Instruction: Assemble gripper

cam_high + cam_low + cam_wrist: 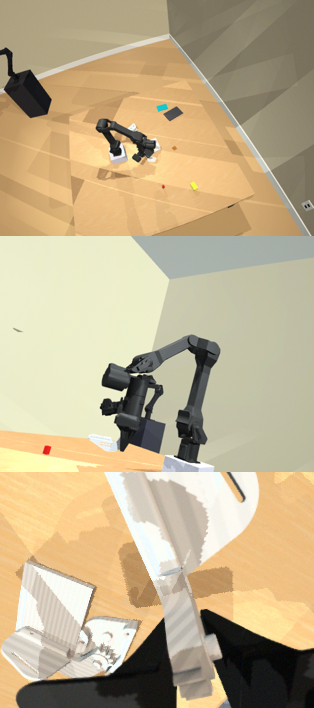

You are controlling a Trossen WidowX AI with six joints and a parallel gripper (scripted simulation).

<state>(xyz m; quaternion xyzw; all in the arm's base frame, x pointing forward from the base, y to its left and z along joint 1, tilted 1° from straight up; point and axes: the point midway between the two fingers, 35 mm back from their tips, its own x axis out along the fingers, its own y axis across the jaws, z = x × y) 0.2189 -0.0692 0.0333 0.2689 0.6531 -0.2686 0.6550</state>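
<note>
In the wrist view, the fingers (pixel 147 156) (pixel 122 449) pinch a white jaw (pixel 151 159) (pixel 104 442) (pixel 227 529) by its stem, the gripper base (pixel 157 145) (pixel 125 632) lying left, apart from them.
</note>
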